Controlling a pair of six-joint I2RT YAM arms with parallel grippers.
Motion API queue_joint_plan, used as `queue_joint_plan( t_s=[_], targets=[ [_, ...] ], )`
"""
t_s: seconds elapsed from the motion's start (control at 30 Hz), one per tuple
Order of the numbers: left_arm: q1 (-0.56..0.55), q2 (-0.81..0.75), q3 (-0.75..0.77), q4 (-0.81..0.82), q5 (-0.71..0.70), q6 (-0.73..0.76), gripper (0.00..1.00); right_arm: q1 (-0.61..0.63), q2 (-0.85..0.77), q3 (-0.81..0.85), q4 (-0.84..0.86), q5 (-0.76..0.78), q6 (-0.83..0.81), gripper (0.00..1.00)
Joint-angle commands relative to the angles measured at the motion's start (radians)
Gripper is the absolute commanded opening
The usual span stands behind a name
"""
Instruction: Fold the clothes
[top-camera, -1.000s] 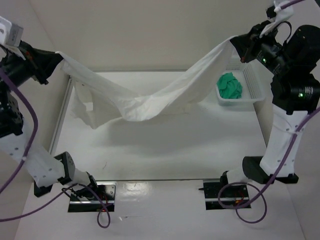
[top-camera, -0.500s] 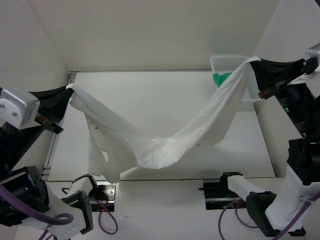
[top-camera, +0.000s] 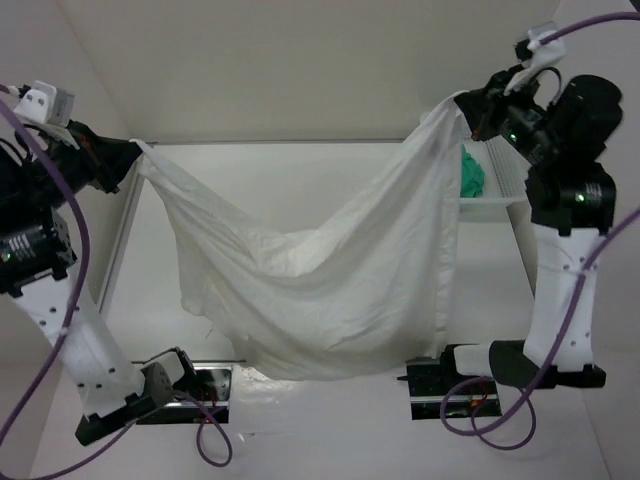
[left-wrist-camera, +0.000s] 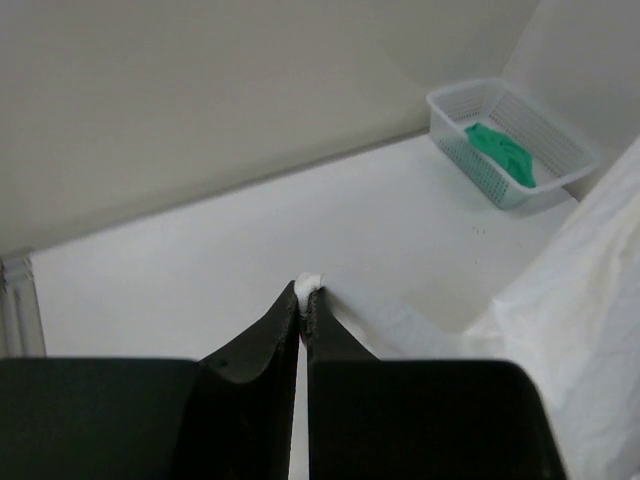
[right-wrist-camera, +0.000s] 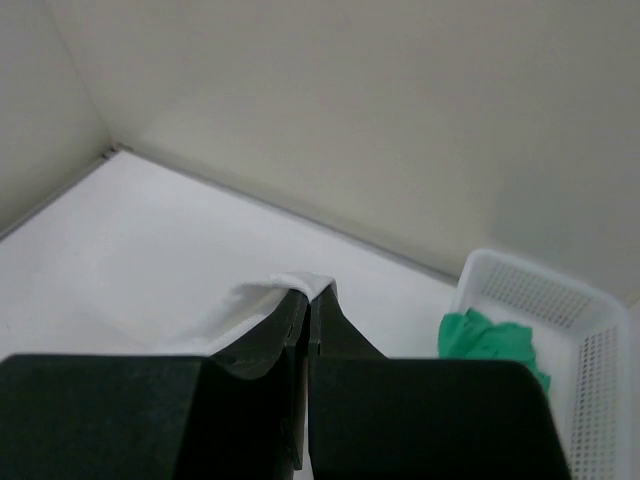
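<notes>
My left gripper (top-camera: 133, 155) and right gripper (top-camera: 466, 106) each pinch tight a top corner of the white garment (top-camera: 320, 290), hanging it spread over the white surface (top-camera: 300, 180). Pale walls (top-camera: 300, 70) box the surface in. A mesh basket (top-camera: 492, 206) holding a green cloth (top-camera: 472, 172) sits far right.

Overhead view, wrist views share basket (left-wrist-camera: 470, 160)
</notes>
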Motion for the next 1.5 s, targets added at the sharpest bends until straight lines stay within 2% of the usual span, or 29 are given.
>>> queue_joint_plan(
  t_s=[0.0,0.13,0.23,0.3,0.4,0.5,0.77,0.93,0.97,1.0,1.07,1.1,1.13,1.17,1.2,1.27,1.3,1.43,1.47],
  targets=[
    [0.002,0.073,-0.166,0.076,-0.061,0.091,0.0,0.016,0.115,-0.111,0.079,0.059,-0.022,0.0],
    [0.002,0.197,-0.321,0.085,-0.102,0.192,0.0,0.053,0.27,-0.182,0.116,0.119,-0.048,0.0],
    [0.002,0.373,-0.4,0.095,-0.124,0.25,0.0,0.062,0.407,-0.211,0.142,0.153,-0.06,0.0],
    [0.002,0.461,-0.4,0.082,-0.147,0.278,0.0,0.071,0.52,-0.202,0.153,0.191,-0.07,0.0],
    [0.002,0.687,-0.349,0.047,-0.158,0.303,0.0,0.102,0.672,-0.127,0.153,0.234,-0.091,0.0],
    [0.002,0.827,-0.271,0.013,-0.158,0.316,0.0,0.113,0.806,-0.065,0.132,0.265,-0.102,0.0],
    [-0.016,0.988,-0.142,0.026,-0.211,0.295,0.01,0.123,1.03,0.191,0.057,0.339,-0.102,0.0],
    [-0.025,1.041,-0.018,0.026,-0.23,0.26,0.02,0.132,1.227,0.568,-0.098,0.383,-0.102,0.0],
    [-0.025,1.055,0.023,0.026,-0.23,0.248,0.02,0.132,1.273,0.737,-0.143,0.383,-0.102,0.0],
    [-0.034,1.055,0.043,0.026,-0.23,0.247,0.02,0.132,1.278,0.714,-0.137,0.411,-0.102,0.0],
    [-0.035,1.076,0.077,0.026,-0.24,0.238,0.07,0.132,1.278,0.727,-0.117,0.422,-0.102,0.02],
    [-0.044,1.076,0.104,0.026,-0.24,0.228,0.09,0.132,1.292,0.728,-0.129,0.422,-0.093,0.09],
    [-0.044,1.087,0.115,0.026,-0.24,0.227,0.13,0.132,1.292,0.728,-0.129,0.422,-0.093,0.3],
    [-0.044,1.087,0.125,0.026,-0.228,0.227,0.19,0.132,1.292,0.758,-0.129,0.422,-0.082,0.36],
    [-0.044,1.087,0.138,0.026,-0.228,0.215,0.31,0.132,1.301,0.768,-0.129,0.434,-0.073,0.56],
    [-0.044,1.087,0.148,0.036,-0.219,0.206,0.57,0.132,1.301,0.789,-0.142,0.443,-0.062,0.7],
    [-0.044,1.066,0.148,0.036,-0.21,0.206,0.73,0.132,1.301,0.798,-0.154,0.432,-0.05,0.78],
    [-0.044,0.987,0.125,0.075,-0.219,0.186,0.93,0.145,1.252,0.85,-0.203,0.373,-0.039,0.84],
    [-0.044,0.967,0.113,0.085,-0.219,0.177,0.94,0.163,1.237,0.851,-0.214,0.353,-0.051,0.84]
  ],
)
